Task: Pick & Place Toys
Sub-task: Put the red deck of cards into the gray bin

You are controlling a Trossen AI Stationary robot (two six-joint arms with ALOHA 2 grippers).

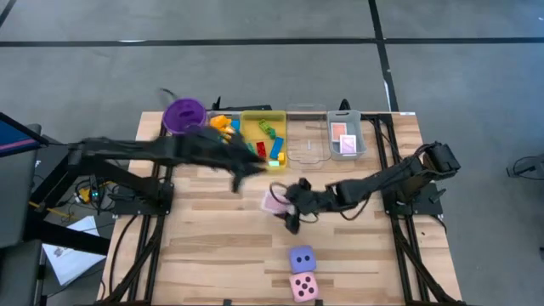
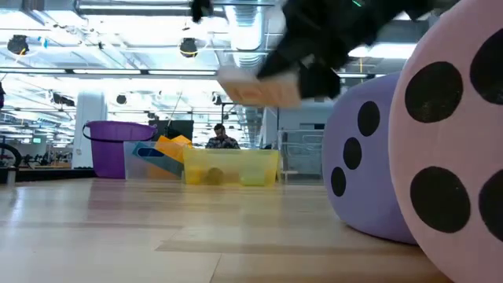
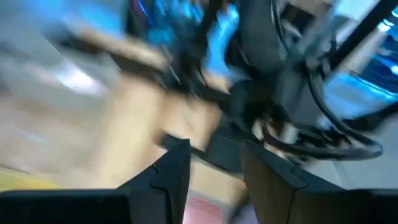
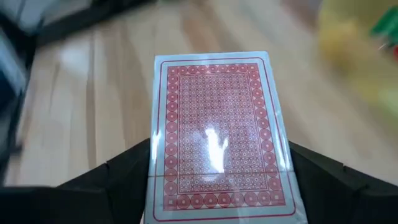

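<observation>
My right gripper (image 1: 285, 204) is shut on a pack of playing cards with a pink-red patterned back (image 4: 217, 130), held above the middle of the table; the pack also shows in the high view (image 1: 273, 201) and in the low view (image 2: 259, 90). My left gripper (image 1: 244, 170) is open and empty, just on the near side of the yellow tray (image 1: 252, 119); its two fingers (image 3: 177, 171) show a gap with nothing in it. The purple die (image 1: 301, 257) and the pink die (image 1: 303, 287) rest on the table near its front edge. My right gripper pinches the pack by its two long edges (image 4: 157, 171) between the two fingers, at the end nearest the wrist. The fingers come from the table's right, slanting down, and lie along the pack. The pack is lifted clear of the table, patterned back up, close to level.
The yellow tray holds several coloured bricks (image 1: 270, 143). A clear tray (image 1: 306, 146) and a second clear tray holding cards (image 1: 346, 138) stand to its right. A purple round cup (image 1: 184, 114) stands at the far left, orange bricks (image 1: 223, 124) beside it.
</observation>
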